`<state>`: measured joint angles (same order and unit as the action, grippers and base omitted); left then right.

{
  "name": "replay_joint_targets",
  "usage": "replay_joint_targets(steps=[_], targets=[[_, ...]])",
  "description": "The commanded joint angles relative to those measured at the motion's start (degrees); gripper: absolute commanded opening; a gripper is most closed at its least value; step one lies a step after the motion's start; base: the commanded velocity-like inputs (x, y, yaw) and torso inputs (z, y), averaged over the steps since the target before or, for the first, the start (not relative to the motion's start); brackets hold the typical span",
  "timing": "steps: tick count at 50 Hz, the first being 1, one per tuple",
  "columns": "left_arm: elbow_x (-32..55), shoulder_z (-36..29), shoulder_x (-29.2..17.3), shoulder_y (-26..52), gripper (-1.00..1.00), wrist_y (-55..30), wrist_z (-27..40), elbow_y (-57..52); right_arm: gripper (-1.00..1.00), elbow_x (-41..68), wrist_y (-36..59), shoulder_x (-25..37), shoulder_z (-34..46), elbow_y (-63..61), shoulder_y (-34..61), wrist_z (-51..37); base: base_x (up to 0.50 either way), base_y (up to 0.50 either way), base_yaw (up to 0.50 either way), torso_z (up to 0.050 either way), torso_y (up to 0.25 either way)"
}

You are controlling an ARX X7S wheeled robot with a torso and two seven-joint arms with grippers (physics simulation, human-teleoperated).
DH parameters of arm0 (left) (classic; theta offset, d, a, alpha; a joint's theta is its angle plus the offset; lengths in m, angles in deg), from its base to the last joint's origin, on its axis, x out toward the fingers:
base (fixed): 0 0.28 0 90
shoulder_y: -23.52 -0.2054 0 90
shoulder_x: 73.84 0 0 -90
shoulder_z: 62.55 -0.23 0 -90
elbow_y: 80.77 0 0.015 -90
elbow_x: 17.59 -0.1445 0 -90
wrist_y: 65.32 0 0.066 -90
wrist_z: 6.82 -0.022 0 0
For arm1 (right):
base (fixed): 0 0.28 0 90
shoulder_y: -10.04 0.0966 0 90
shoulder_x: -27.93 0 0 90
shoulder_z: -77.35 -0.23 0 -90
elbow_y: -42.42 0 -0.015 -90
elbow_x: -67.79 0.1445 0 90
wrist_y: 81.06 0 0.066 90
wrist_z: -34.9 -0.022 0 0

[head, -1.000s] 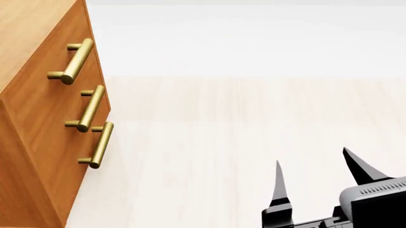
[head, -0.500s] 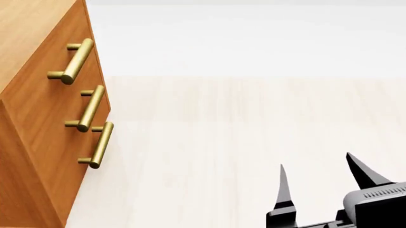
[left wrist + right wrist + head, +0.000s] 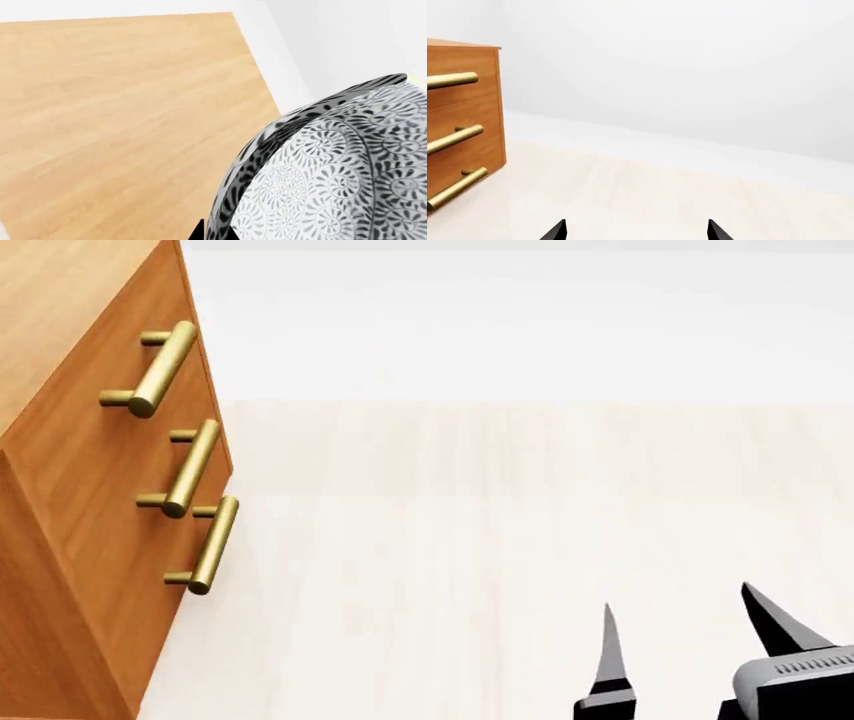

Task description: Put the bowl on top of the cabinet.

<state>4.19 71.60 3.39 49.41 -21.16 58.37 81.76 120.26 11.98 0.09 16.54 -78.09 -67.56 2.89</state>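
Patterned bowl (image 3: 333, 175) fills left wrist view above cabinet (image 3: 120, 125) top; left claw's grasp unclear; right gripper (image 3: 687, 645) spread, holding nothing.

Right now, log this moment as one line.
left gripper: shut on grey-blue floral ceramic bowl | over orange-brown wooden cabinet top | right gripper: open, empty

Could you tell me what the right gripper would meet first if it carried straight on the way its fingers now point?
Probably nothing nearby: the right gripper is open and points over bare pale floor toward the white wall. The cabinet stands off to its left, outside that line, though depth is hard to judge.
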Motion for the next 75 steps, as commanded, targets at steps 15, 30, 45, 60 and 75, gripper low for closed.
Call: replay_joint_targets(steps=[15,30,45,60,75], targets=[[-5.7,7.5,1.4,1.1,-1.00,8.2,3.5,0.3,1.00,-0.8,-3.1,0.4,-0.5,1.9,-3.8,-0.2,0.00,0.00,0.00,0.001,0.000],[-5.9,7.3,3.6,-1.4,-1.00,6.9,5.0,-6.2,1.00,-0.8,-3.6,0.3,-0.7,2.6,-4.5,0.0,0.00,0.00,0.00,0.000,0.001],[-6.6,7.2,2.5,-2.2,-1.00,10.2,4.3,-3.0,1.00,-1.0,-3.5,-0.1,-0.7,3.1,-4.4,0.2,0.00,0.00,0.00,0.000,0.000],[-7.3,7.2,2.2,-4.0,-1.00,12.8,3.9,-2.0,1.00,-0.9,-4.6,-0.2,-1.0,4.1,-5.4,0.5,0.00,0.00,0.00,0.000,0.001],[-8.3,6.9,1.1,-3.1,-1.00,15.0,2.7,1.6,1.00,-1.0,-4.6,-0.3,-1.1,4.2,-5.7,0.4,0.00,0.00,0.00,0.001,0.000]])
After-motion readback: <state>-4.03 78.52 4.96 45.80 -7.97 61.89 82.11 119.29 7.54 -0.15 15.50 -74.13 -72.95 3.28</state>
